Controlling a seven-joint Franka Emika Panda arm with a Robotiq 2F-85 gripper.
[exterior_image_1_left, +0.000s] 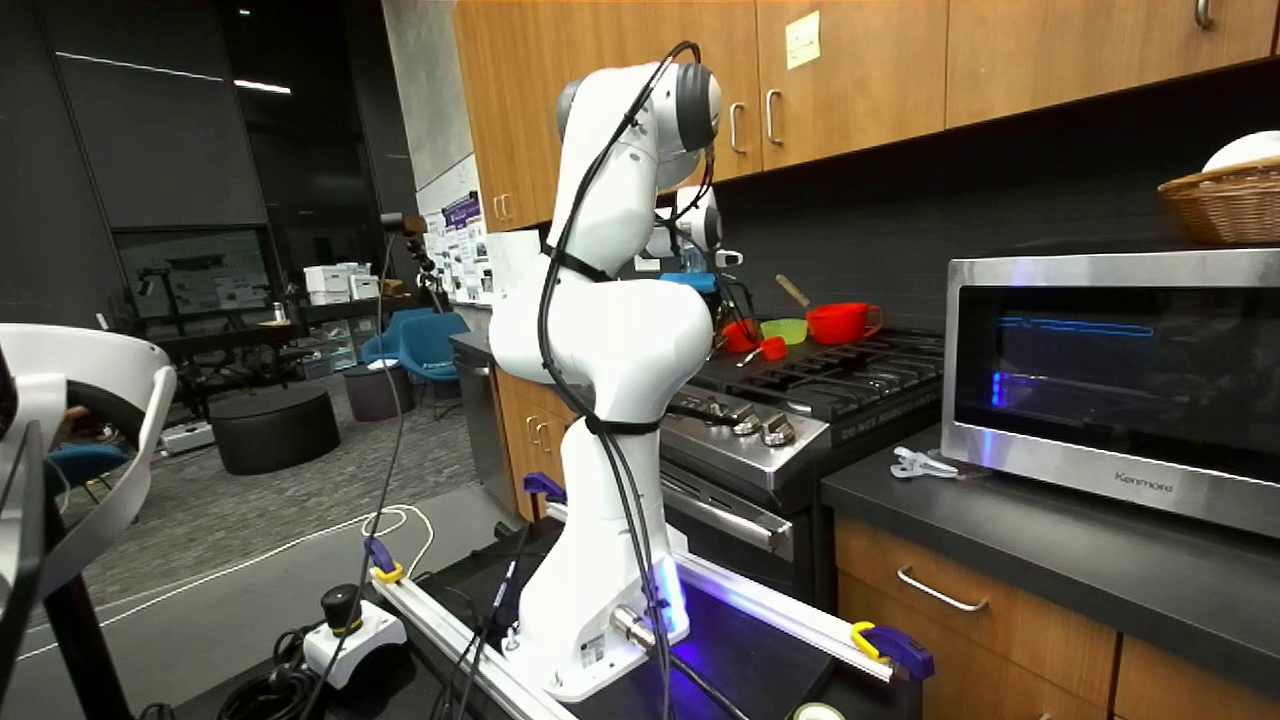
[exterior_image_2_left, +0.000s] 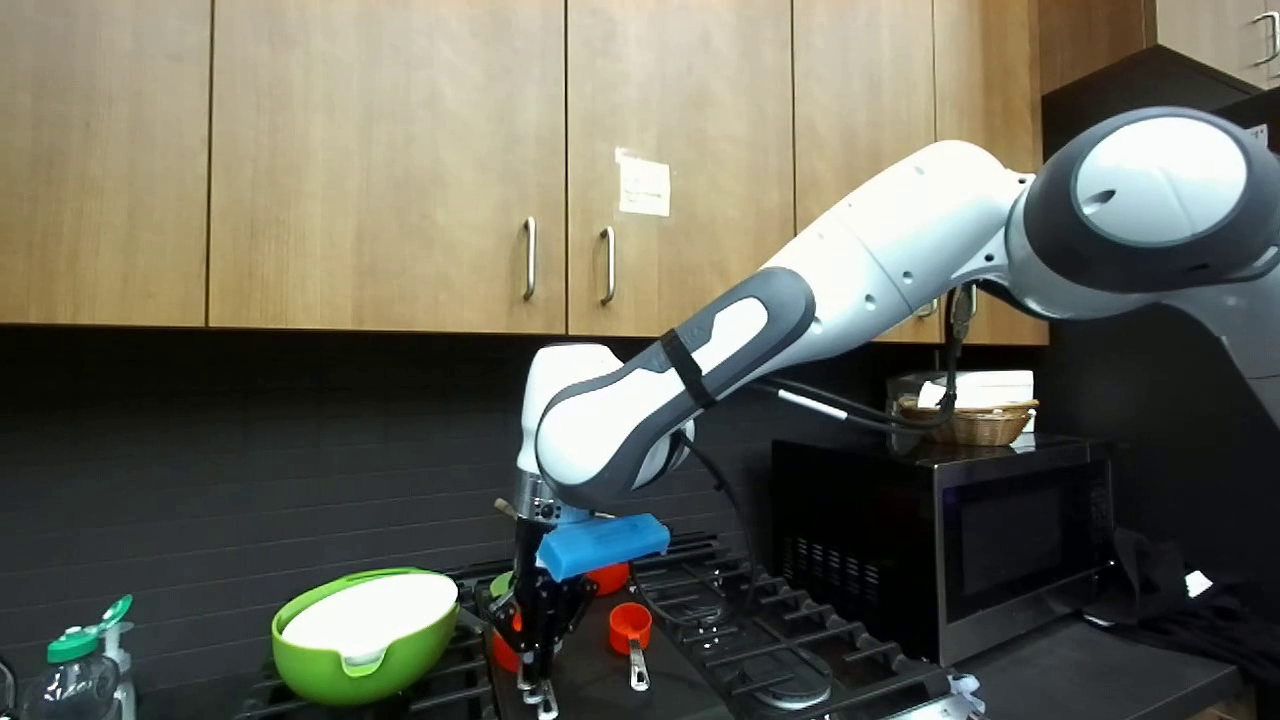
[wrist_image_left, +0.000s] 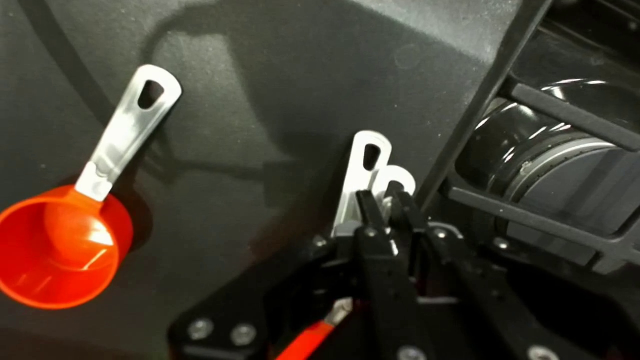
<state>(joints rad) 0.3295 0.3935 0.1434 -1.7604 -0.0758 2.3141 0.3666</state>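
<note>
Wrist view: gripper (wrist_image_left: 386, 199) closed on 1 metal handle (wrist_image_left: 397, 173); in an exterior view only, green-capped bottle (exterior_image_2_left: 78, 686)

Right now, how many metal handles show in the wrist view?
3: the left handle, on the red cup; the middle handle and right handle, seen overlapping at the fingers, which may hide more.

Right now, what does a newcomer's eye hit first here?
Probably the big white arm, slanting in from the right in an exterior view, with a bright blue block near its gripper end. Then color: the green bowl at lower left of that view, and the orange-red measuring cup at left in the wrist view. There, right of center, the dark gripper sits closed at two overlapping metal handles.
</note>
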